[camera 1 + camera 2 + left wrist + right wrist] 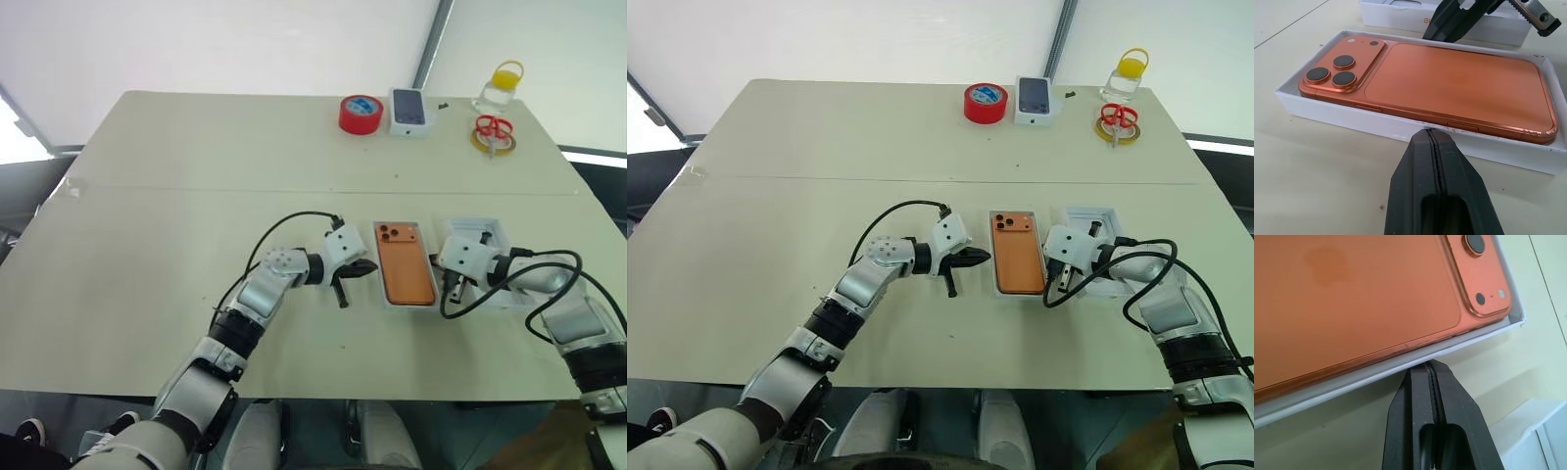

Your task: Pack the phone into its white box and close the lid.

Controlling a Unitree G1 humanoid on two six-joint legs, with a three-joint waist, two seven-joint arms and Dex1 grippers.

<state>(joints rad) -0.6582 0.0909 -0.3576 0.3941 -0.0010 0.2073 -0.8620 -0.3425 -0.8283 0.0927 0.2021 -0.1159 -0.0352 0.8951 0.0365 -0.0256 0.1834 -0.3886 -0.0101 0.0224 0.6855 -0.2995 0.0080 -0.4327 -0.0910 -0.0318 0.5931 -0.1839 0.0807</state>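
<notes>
The orange phone lies back up inside the white box, its camera cluster at the far end. My left gripper is shut, and its tips sit just outside the box's left long wall. On the other side, my right gripper is also shut, with its tips against the right long wall. Neither gripper holds anything. The lid, a white tray, lies open side up just right of the box, partly under my right gripper.
At the table's far edge stand a red tape roll, a small white box with a phone picture, red-handled scissors on a tape ring and a yellow-capped bottle. The table's front edge runs close below my arms.
</notes>
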